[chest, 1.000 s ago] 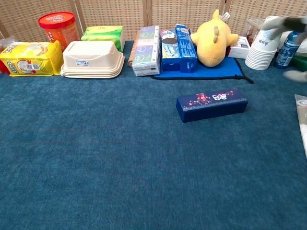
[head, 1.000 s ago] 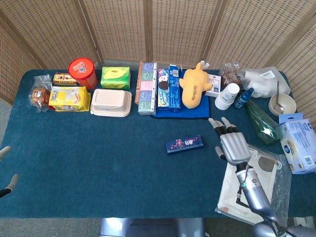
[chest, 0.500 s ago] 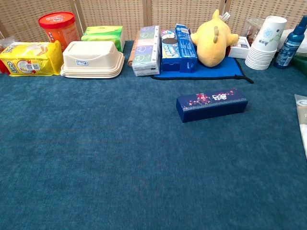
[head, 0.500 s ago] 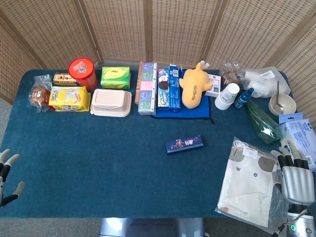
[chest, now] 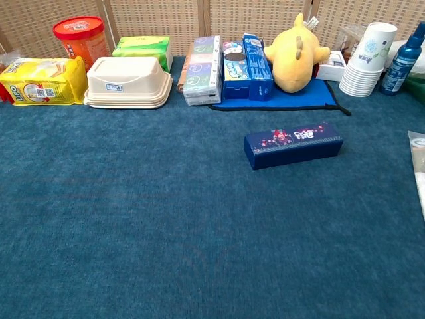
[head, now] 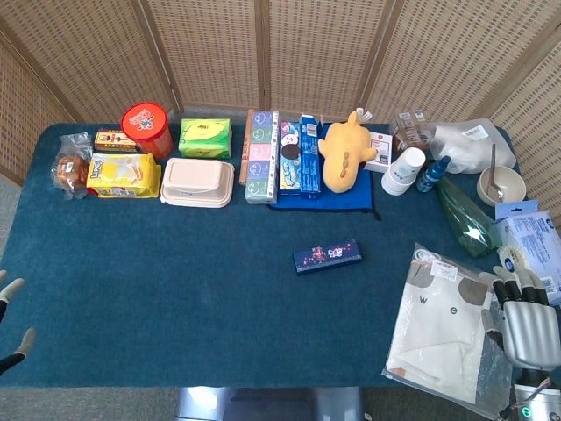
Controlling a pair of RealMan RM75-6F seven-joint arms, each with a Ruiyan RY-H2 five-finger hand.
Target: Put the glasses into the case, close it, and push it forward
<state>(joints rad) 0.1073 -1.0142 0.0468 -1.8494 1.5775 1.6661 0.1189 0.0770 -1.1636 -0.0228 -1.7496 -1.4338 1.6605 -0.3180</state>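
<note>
The dark blue glasses case (head: 328, 256) lies closed on the blue tablecloth, right of centre; the chest view shows the case (chest: 293, 143) with its lid down. No glasses are visible in either view. My right hand (head: 529, 319) hovers at the lower right, over a plastic bag, well right of the case, fingers apart and holding nothing. Only the fingertips of my left hand (head: 10, 320) show at the left edge, spread and empty. Neither hand appears in the chest view.
The back row holds a red canister (head: 145, 128), a yellow snack pack (head: 124, 174), a beige lunch box (head: 198, 181), tissue packs (head: 261, 156), a yellow plush (head: 344, 151) and paper cups (head: 402, 170). A bagged white garment (head: 443, 324) lies front right.
My right hand has drawn back from beside the case to the lower right corner. My left hand has barely moved at the left edge. The case has not moved.
</note>
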